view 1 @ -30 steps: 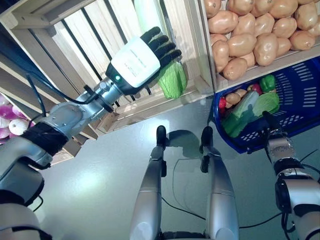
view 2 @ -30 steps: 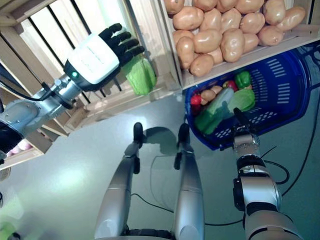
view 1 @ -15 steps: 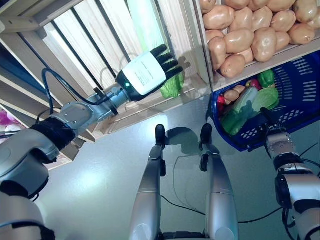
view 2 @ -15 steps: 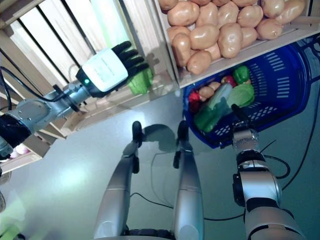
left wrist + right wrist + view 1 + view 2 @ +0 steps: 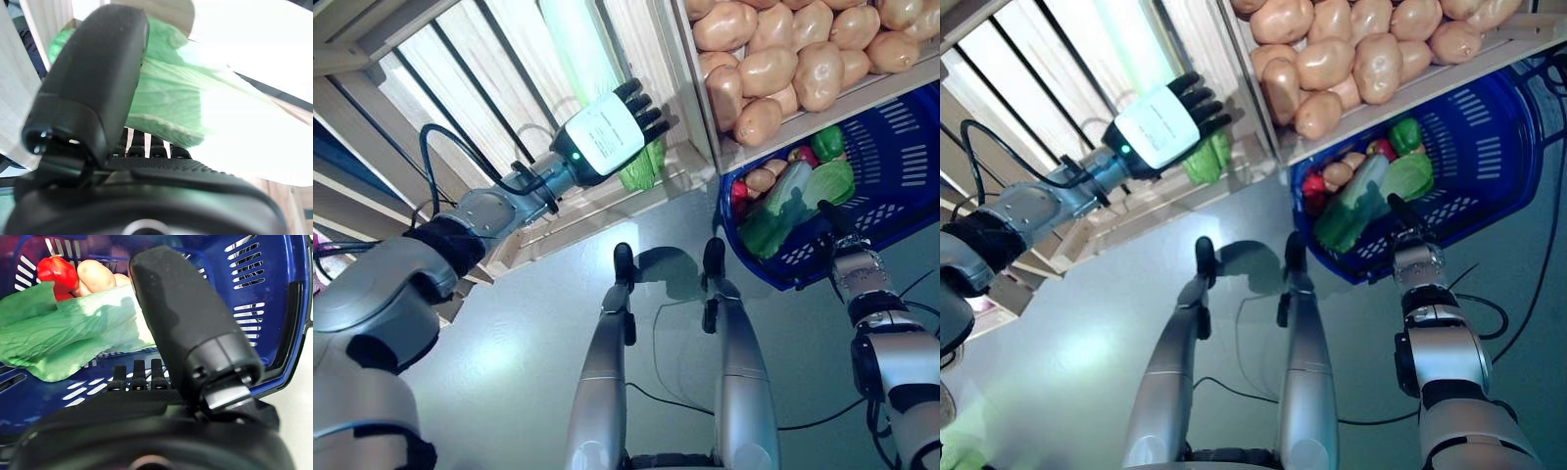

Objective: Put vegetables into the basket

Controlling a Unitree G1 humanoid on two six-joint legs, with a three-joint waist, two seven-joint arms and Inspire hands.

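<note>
My left hand point(image 5: 607, 137) reaches into the wooden crate point(image 5: 607, 201) with its fingers straight, lying against a green leafy cabbage point(image 5: 641, 168). In the left wrist view the cabbage point(image 5: 186, 98) lies just past the thumb and fingers. The blue basket point(image 5: 901, 176) stands on the floor at the right. It holds a leafy green point(image 5: 832, 181), a green pepper point(image 5: 826, 142), a potato point(image 5: 762, 180) and a red vegetable point(image 5: 737, 193). My right hand point(image 5: 829, 230) is open at the basket's near rim, and the right wrist view shows the leafy green point(image 5: 73, 333) past it.
A wooden stand with slatted crates runs across the back. A shelf of potatoes point(image 5: 773, 59) overhangs the basket. Grey floor point(image 5: 509, 362) spreads in front of the stand.
My left hand has reached further into the crate and now lies against the cabbage. The camera has shifted a little. The right hand has stayed by the basket's rim.
</note>
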